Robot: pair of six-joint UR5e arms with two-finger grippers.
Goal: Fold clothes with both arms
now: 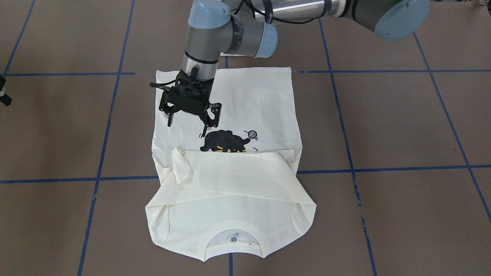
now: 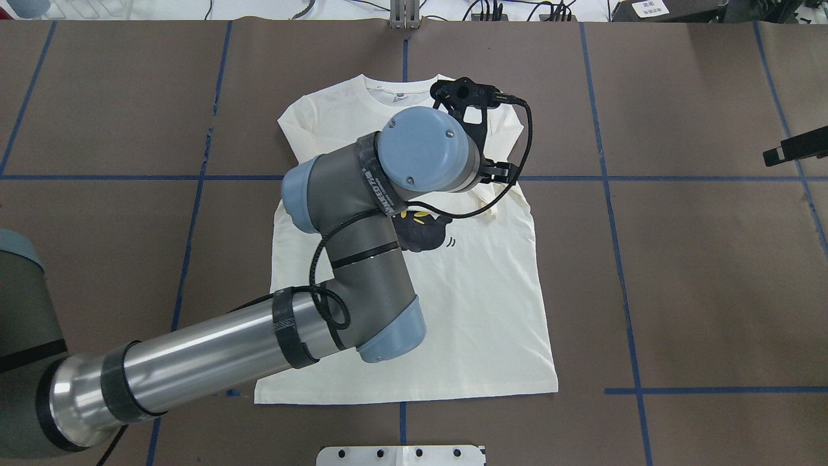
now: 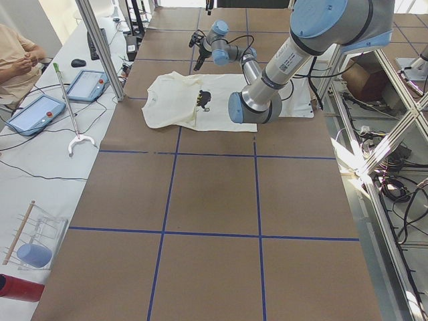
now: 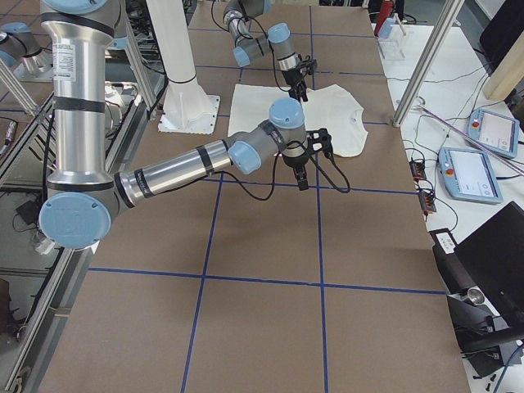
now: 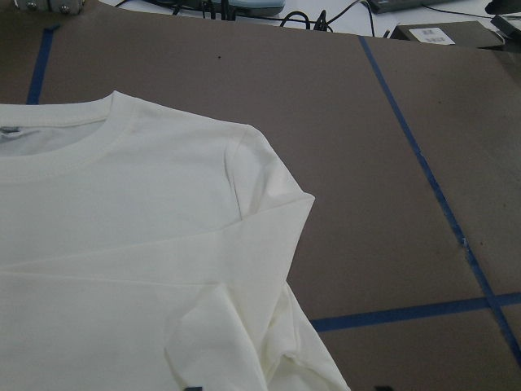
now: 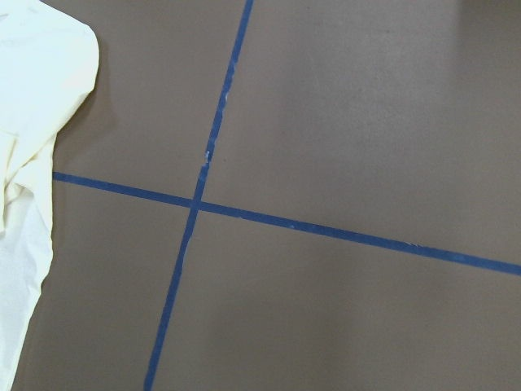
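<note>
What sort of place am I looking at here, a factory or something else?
Probably a robotics research lab: a robot arm over a T-shirt, a table gridded with blue tape, and touchscreen tablets on the side bench.

left claw [image 1: 190, 122] open, pointing down, hovering; right claw [image 4: 303, 170] pointing down, state unclear

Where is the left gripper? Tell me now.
In the front-facing view the left gripper hangs open over the T-shirt, on its view-left half, between the cat print and the hem nearest the robot.
</note>
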